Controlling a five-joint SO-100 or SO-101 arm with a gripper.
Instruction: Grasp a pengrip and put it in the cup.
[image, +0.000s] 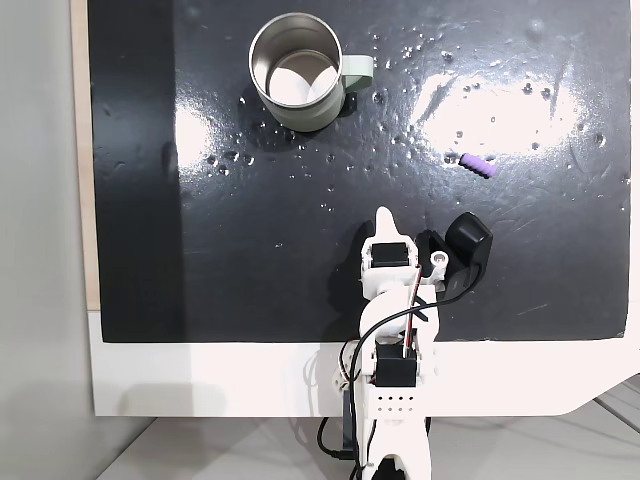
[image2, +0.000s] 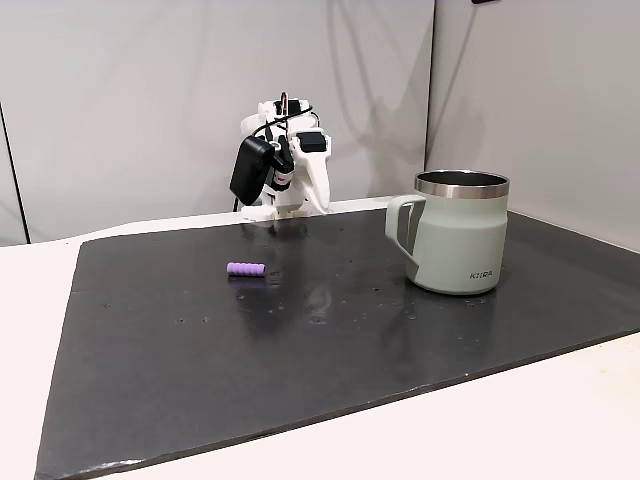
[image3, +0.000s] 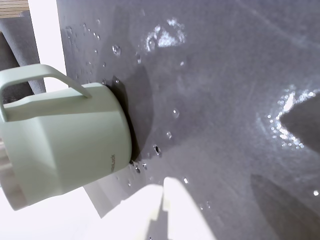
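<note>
The gripper (image: 385, 222), folded back at the near edge of the mat (image: 250, 260), looks closed and empty. The pengrip (image: 478, 164) lies far-right in a fixed view; the cup (image: 298, 72) stands upright far-middle, mouth open to receive it.

This place looks like a small test setup in an office or a lab room, not a home. A white table (image2: 30, 300) stands against plain grey partition walls (image2: 130, 90) with vertical seams, and nothing hangs on them. On the table lies a black glossy mat (image: 300, 220) with many small droplets on its surface, and it reflects the ceiling light. At the table edge a white 3D-printed robot arm (image: 395, 330) is fixed, with bare black and red cables (image: 345, 385) running from it. The surroundings are very tidy and neutral, like a prepared recording station.
</note>
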